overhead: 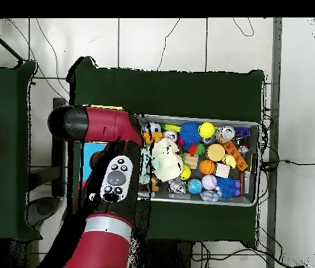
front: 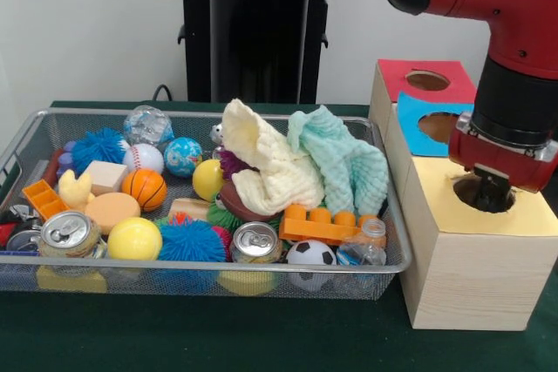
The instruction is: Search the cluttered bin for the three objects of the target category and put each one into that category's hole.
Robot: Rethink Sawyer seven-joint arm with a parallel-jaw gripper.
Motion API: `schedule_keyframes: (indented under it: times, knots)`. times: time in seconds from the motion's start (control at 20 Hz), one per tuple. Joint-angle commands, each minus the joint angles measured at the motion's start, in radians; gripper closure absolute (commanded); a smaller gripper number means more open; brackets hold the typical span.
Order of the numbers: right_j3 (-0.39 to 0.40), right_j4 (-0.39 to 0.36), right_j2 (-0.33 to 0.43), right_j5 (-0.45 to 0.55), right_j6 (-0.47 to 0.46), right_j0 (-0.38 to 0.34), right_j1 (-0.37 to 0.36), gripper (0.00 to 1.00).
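My gripper (front: 485, 187) hangs at the round hole in the yellow-topped wooden box (front: 471, 254), right of the bin; its tip dips into the hole's dark opening, and nothing shows in its hold. The wire bin (front: 218, 260) holds mixed clutter: two drink cans (front: 69, 233) (front: 256, 241), a soccer ball (front: 311, 254), a basketball (front: 144, 187), a baseball (front: 144, 157), a yellow ball (front: 134, 239) and blue spiky balls (front: 98, 145). In the overhead view the red arm (overhead: 111, 174) covers the gripper and most of the boxes.
Behind the yellow box stand a blue-topped box (front: 418, 119) and a red-topped box (front: 410, 71), each with a hole. A yellow cloth (front: 266, 167) and a mint cloth (front: 344, 158) are heaped at the bin's right, above an orange brick (front: 327, 226) and a plastic bottle (front: 364, 248).
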Motion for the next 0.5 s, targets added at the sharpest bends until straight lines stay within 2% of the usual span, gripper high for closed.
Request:
schedule_keyframes:
  times: [0.05,0.3,0.5]
  knots:
    - [-0.056,0.004,-0.064,0.027,0.278,-0.015,0.074,1.0]
    - [-0.096,0.005,-0.1,0.034,0.262,-0.025,0.102,1.0]
    - [-0.098,0.009,-0.115,0.073,0.252,-0.022,0.09,1.0]
